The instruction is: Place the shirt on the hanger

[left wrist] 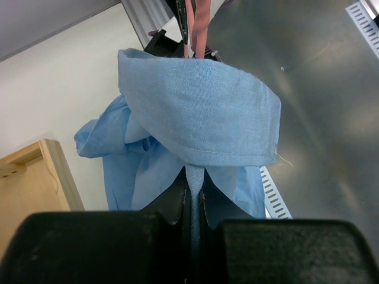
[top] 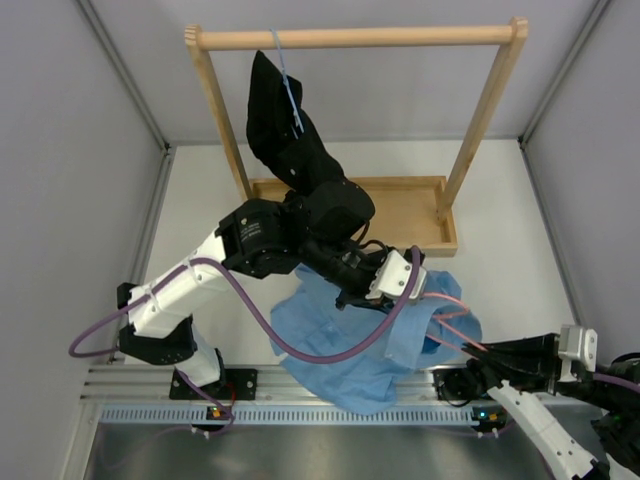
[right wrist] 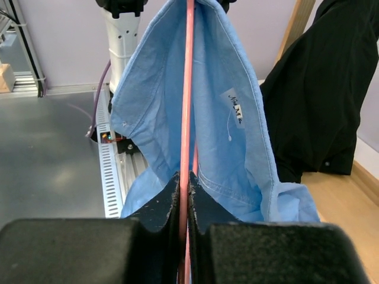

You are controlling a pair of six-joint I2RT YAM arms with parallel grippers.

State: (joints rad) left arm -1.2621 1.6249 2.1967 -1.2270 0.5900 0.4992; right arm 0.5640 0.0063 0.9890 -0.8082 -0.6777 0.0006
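shirt (left wrist: 195, 112): thin, limp, light cloth; probably slides easily, best pinched at a hemmed edge.
left gripper (left wrist: 193, 198): clamped on a shirt fold.
right gripper (right wrist: 185, 186): clamped on hanger (right wrist: 188, 89).

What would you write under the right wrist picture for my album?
The right gripper pinches the pink hanger inside the blue shirt, a black shirt hanging beside.

A black shirt (top: 285, 130) hangs on a light-blue hanger (top: 288, 75) from the wooden rack (top: 360, 38)
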